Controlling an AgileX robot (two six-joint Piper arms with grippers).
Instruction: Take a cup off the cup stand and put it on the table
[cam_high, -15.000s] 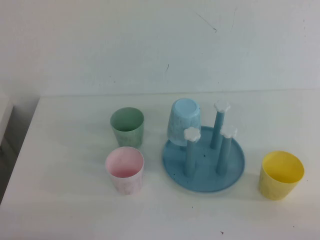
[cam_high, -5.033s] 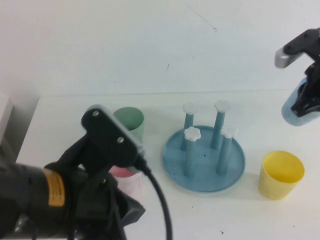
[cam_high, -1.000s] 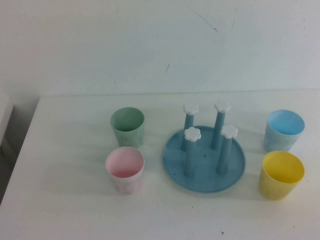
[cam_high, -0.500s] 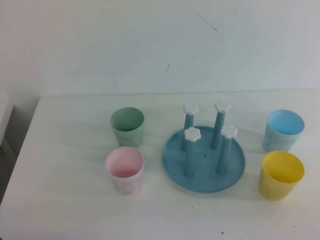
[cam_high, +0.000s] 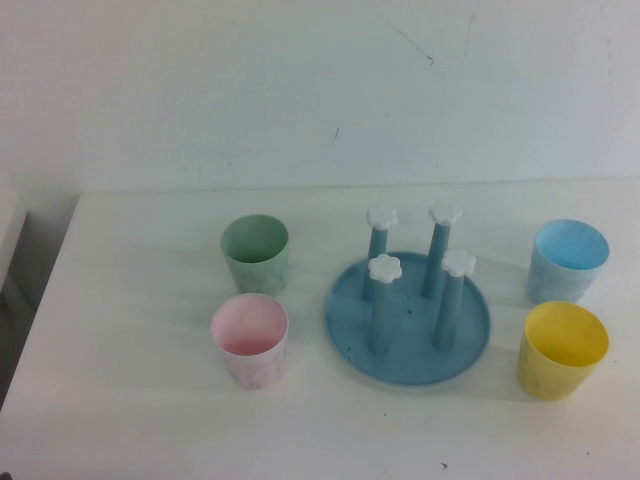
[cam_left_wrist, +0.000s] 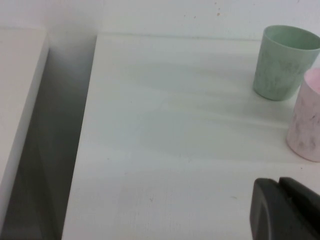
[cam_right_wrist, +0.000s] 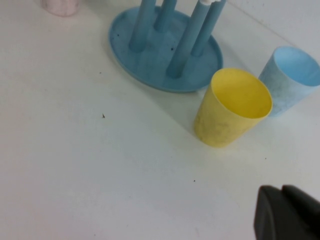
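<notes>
Light blue cup (cam_high: 569, 258), mouth up, speckled tapered wall, stands on the table (cam_high: 150, 400) right of the cup stand (cam_high: 408, 318), behind the yellow cup (cam_high: 562, 349). Left gripper (cam_left_wrist: 287, 210) hovers near the pink cup (cam_left_wrist: 306, 122). Right gripper (cam_right_wrist: 287, 214) hovers near the yellow cup.

We see the cup (cam_high: 569, 259) upright on the table (cam_high: 150, 400), behind the yellow cup (cam_high: 562, 349), right of the cup stand (cam_high: 408, 320). Right gripper (cam_right_wrist: 287, 214) sits nearest the yellow cup; left gripper (cam_left_wrist: 285, 210) near the pink cup (cam_left_wrist: 306, 122).

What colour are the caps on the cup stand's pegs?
White caps on the cup stand, clearest in the high view.
</notes>
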